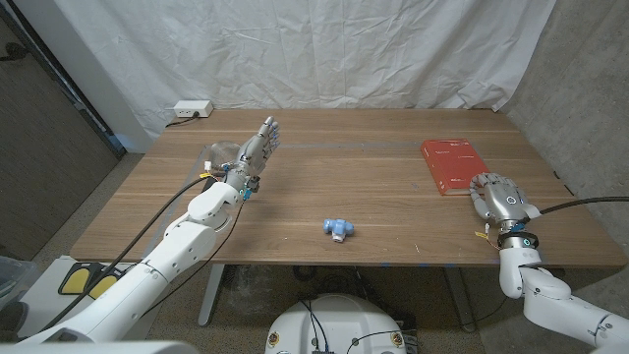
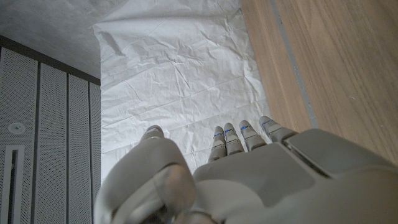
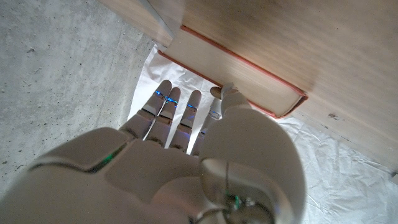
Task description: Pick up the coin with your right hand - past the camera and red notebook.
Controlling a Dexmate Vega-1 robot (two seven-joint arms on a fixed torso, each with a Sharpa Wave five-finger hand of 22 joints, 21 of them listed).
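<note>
One notebook (image 1: 452,165), one blue toy (image 1: 337,228), one white box (image 1: 191,109), two hands: left (image 1: 259,147), right (image 1: 499,198).

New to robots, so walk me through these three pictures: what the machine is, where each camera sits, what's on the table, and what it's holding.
It is a two-armed robot standing at a wooden table. The wide picture comes from a camera on its head, looking down. The other two come from cameras on each wrist, looking along the palm of that hand. The left hand is raised, fingers straight. The right hand is by the near end of a red notebook, fingers apart. A small blue object lies mid-table; a white box sits at the far edge. Neither hand holds anything. I cannot make out a coin.
</note>
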